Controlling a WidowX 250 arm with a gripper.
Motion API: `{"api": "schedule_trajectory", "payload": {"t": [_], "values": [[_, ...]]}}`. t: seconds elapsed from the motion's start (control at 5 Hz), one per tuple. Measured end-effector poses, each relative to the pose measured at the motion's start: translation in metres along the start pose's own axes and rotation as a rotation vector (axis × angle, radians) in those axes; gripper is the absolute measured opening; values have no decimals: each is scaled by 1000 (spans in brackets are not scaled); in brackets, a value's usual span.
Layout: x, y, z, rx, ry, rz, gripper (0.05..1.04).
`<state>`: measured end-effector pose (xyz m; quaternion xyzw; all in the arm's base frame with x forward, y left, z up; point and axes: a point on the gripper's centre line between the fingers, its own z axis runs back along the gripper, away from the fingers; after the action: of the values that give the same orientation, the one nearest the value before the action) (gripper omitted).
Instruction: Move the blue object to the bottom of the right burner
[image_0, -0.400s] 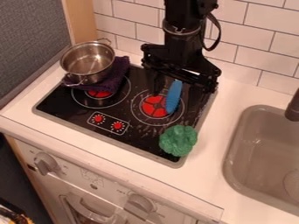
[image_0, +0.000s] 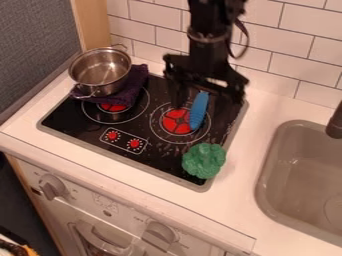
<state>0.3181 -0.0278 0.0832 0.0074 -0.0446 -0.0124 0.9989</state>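
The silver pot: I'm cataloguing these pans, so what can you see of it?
The pot is round, open-topped and lidless, seemingly of shiny metal, with two loop handles on opposite sides, one near, one far. It sits roughly upright on a bunched dark purple cloth, toward the back-left of the left burner.

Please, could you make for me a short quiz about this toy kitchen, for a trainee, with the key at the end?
1. Fill in: the shiny silver metal pot stands on a dark purple ____.
2. True or false: the bumpy green broccoli-shaped toy lies inside the grey sink.
3. Which burner does the long blue ribbed object partly cover?
a) the left burner, nearer the pot
b) the right burner, farther from the pot

Key: 1 cloth; 2 false; 3 b
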Motion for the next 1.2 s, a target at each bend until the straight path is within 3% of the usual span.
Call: {"api": "schedule_trajectory", "payload": {"t": [0.2,0.4,0.8,1.0,1.2], "values": [[28,15,-12,-6,-2,48,1000],[52,28,-38,2,14,98,1000],[56,23,-79,-27,70,103,975],[62,16,-81,-55,38,98,845],[60,19,-81,-38,38,88,561]]}}
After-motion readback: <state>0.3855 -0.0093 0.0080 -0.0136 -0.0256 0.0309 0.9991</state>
